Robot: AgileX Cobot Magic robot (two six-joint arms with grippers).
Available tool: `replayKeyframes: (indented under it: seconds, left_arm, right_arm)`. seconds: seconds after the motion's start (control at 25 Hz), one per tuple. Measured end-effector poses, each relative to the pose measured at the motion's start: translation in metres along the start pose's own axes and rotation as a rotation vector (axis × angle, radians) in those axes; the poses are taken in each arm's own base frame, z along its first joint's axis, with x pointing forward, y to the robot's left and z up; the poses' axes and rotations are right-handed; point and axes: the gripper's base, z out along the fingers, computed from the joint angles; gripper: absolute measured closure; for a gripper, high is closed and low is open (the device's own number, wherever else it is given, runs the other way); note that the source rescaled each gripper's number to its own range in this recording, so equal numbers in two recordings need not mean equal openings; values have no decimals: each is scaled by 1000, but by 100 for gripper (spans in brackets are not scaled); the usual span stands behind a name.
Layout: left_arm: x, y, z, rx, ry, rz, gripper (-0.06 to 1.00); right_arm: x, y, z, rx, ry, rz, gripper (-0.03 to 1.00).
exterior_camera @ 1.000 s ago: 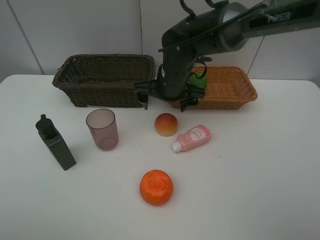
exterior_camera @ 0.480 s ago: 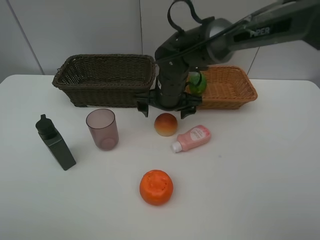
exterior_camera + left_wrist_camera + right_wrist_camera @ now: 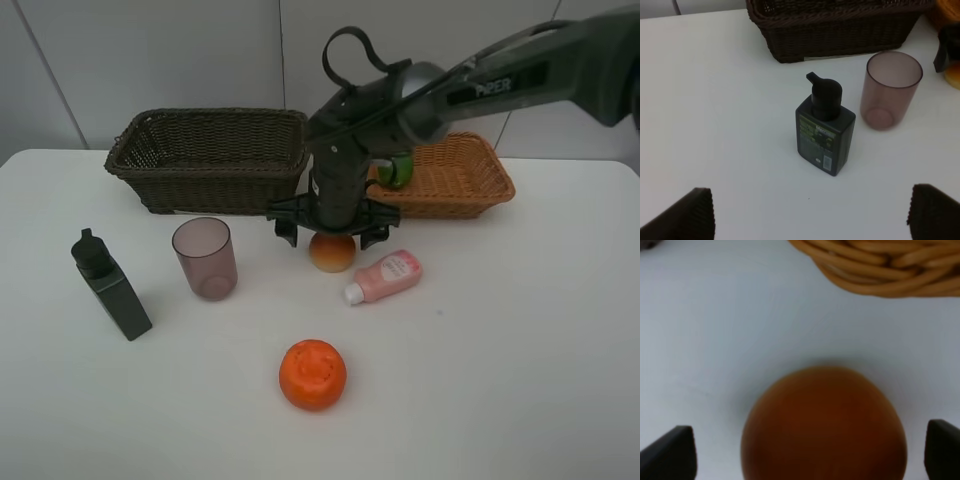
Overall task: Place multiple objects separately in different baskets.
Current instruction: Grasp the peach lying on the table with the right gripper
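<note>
– While the right gripper [image 3: 332, 236] hangs over the peach [image 3: 332, 255], what lies around that fruit?

– Pink squeeze bottle [image 3: 385, 277]: on its side just right of the peach, not touching it, white cap toward the front left. Orange [image 3: 313, 374]: well forward on the table [image 3: 520, 350]. Mauve cup [image 3: 205, 258]: upright, to the left. Dark green bottle [image 3: 112, 288]: upright, further left. Dark brown basket [image 3: 220, 190]: behind and to the left. Tan basket [image 3: 470, 195]: behind and to the right, its near corner close to the peach. Lime [image 3: 400, 172]: inside the tan basket, partly hidden by the arm.

– Does anything block the fingers [image 3: 670, 452]?

– The right wrist view shows bare table between each fingertip and the fruit. The bottle lies near the right-hand finger but apart from it.

– State the arm poses.

– The right arm [image 3: 500, 70] reaches in from the rear right, across the tan basket, with the wrist pointing straight down. Its jaws are spread wide, one finger on each side of the peach, gripping nothing. The left gripper [image 3: 812, 215] shows only in its own wrist view: jaws wide apart, above the table, facing the dark green bottle, with the cup beside the bottle and the dark brown basket beyond.
</note>
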Motion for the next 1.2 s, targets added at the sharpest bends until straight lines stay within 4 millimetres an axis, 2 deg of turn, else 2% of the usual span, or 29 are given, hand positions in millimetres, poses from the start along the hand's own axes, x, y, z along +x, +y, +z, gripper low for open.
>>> replayKeyframes:
  seconds: [0.48,0.56,0.6,0.64,0.72,0.76,1.2]
  left_arm:
    - [0,0,0,0,0,0,-5]
    - [0,0,0,0,0,0,-5]
    - [0,0,0,0,0,0,-5]
    - [0,0,0,0,0,0,-5]
    - [0,0,0,0,0,0,-5]
    - [0,0,0,0,0,0,-5]
    - [0,0,0,0,0,0,-5]
  right_arm:
    - [4,1,13,8,13,-11,-1]
    - [4,1,13,4,10,-11,8]
    - [4,1,13,4,10,-11,18]
    - [4,1,13,4,10,-11,33]
    - [4,1,13,4,10,-11,72]
    - [4,1,13,4,10,-11,80]
    - [4,1,13,5,11,-11,80]
